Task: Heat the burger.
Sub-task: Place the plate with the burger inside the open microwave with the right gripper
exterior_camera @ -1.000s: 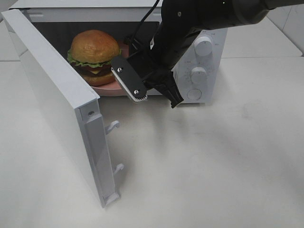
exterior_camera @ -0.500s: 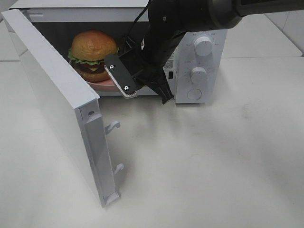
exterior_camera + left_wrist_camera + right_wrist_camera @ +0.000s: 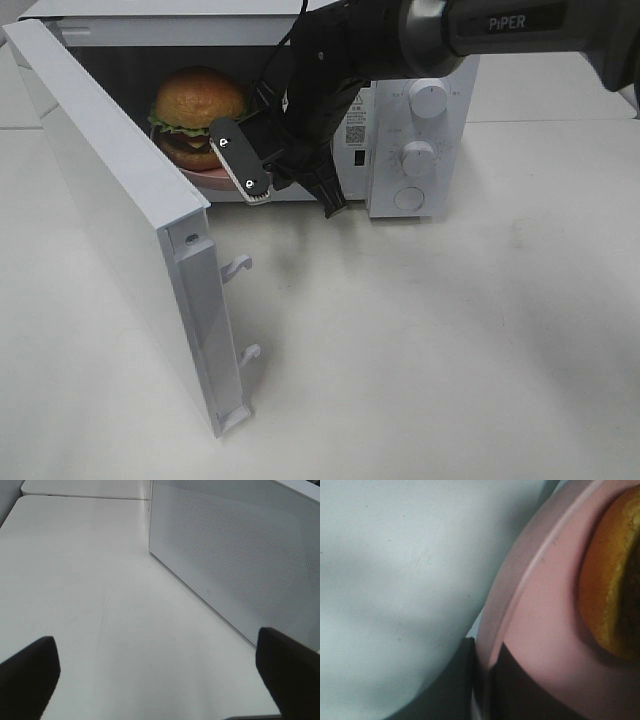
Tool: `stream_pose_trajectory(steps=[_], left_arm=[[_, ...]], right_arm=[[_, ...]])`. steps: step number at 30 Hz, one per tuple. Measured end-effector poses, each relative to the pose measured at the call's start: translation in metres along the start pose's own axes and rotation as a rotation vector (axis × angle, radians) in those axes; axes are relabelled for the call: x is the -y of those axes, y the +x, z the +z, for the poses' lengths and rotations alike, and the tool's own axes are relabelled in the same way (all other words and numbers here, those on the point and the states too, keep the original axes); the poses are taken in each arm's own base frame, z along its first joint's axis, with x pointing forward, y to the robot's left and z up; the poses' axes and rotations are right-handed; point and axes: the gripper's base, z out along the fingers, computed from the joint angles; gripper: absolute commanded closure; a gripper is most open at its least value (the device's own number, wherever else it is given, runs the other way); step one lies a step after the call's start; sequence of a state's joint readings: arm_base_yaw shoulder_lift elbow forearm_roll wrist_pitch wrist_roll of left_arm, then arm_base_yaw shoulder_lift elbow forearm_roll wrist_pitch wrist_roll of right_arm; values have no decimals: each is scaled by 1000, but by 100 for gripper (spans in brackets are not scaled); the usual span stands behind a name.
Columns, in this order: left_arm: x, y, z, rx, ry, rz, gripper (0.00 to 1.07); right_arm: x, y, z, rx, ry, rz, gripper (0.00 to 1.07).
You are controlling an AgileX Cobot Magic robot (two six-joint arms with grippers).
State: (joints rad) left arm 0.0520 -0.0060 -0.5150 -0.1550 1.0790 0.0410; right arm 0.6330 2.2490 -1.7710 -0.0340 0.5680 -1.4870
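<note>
The burger [image 3: 198, 108], with a golden bun, lettuce and a dark patty, sits on a pink plate [image 3: 212, 180] inside the open microwave [image 3: 420, 60]. My right gripper [image 3: 256, 190] reaches into the cavity opening from the right and is shut on the plate's near rim. In the right wrist view its dark fingers [image 3: 510, 690] pinch the pink plate [image 3: 535, 630] rim, with the burger [image 3: 610, 580] bun edge just beyond. My left gripper [image 3: 160, 680] is outside the exterior view, open and empty over the table, facing the door's outer face [image 3: 240, 560].
The microwave door [image 3: 120, 200] swings out wide toward the front left, latch hooks [image 3: 240, 265] on its edge. Two knobs [image 3: 428, 98] and a button are on the right panel. White table [image 3: 450, 350] lies in front.
My right gripper has moved left and deeper toward the cavity, carrying the plate and burger further inside. The left gripper stays open.
</note>
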Motion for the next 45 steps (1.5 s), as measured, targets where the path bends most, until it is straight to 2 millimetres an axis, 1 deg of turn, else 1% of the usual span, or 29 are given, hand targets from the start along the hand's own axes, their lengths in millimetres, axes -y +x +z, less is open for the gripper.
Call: stream_pose_trajectory(steps=[6, 9, 13, 15, 16, 17, 18, 19, 20, 21, 22, 23, 24, 25, 27, 29, 34, 35, 38, 40, 41, 42, 43, 44, 45], left_arm=[[0, 0, 0, 0, 0, 0, 7], [0, 0, 0, 0, 0, 0, 7], [0, 0, 0, 0, -1, 0, 7], [0, 0, 0, 0, -3, 1, 7], [0, 0, 0, 0, -3, 1, 7], [0, 0, 0, 0, -4, 2, 7], [0, 0, 0, 0, -4, 2, 7], [0, 0, 0, 0, -4, 2, 7], [0, 0, 0, 0, -4, 2, 7], [0, 0, 0, 0, -4, 2, 7], [0, 0, 0, 0, -4, 2, 7], [0, 0, 0, 0, -4, 2, 7], [0, 0, 0, 0, -4, 2, 7], [0, 0, 0, 0, -4, 2, 7], [0, 0, 0, 0, -4, 2, 7], [0, 0, 0, 0, -4, 2, 7], [0, 0, 0, 0, -4, 2, 7], [0, 0, 0, 0, -4, 2, 7], [0, 0, 0, 0, -4, 2, 7], [0, 0, 0, 0, -4, 2, 7], [0, 0, 0, 0, -4, 2, 7], [0, 0, 0, 0, -4, 2, 7], [0, 0, 0, 0, -4, 2, 7], [0, 0, 0, 0, -4, 2, 7], [0, 0, 0, 0, -4, 2, 7]], right_arm=[[6, 0, 13, 0, 11, 39, 106], [11, -1, 20, -3, 18, 57, 103], [14, 0, 24, -11, 27, 59, 100], [16, 0, 28, -16, 34, 62, 95], [16, 0, 28, -16, 34, 62, 95], [18, 0, 29, -18, 48, 66, 91], [18, 0, 29, -18, 48, 66, 91], [22, 1, 29, -19, 72, 81, 86], [24, 1, 29, -18, 81, 91, 83], [24, 1, 29, -18, 81, 91, 83], [26, 1, 28, -17, 97, 105, 77], [26, 1, 28, -17, 97, 105, 77], [27, 0, 28, -15, 105, 118, 75], [27, 0, 28, -15, 105, 121, 69], [25, 0, 30, -15, 99, 123, 67], [25, 0, 31, -14, 98, 141, 59], [25, 0, 31, -12, 96, 176, 56], [22, 0, 32, -12, 87, 179, 54], [20, 0, 32, -12, 82, 181, 54], [14, 0, 31, -5, 61, 194, 51], [14, 0, 31, -5, 61, 194, 51], [9, 0, 30, 3, 58, 205, 49], [7, -1, 25, 10, 79, 209, 48], [7, -1, 25, 10, 79, 209, 48], [5, -1, 23, 14, 88, 211, 45]])
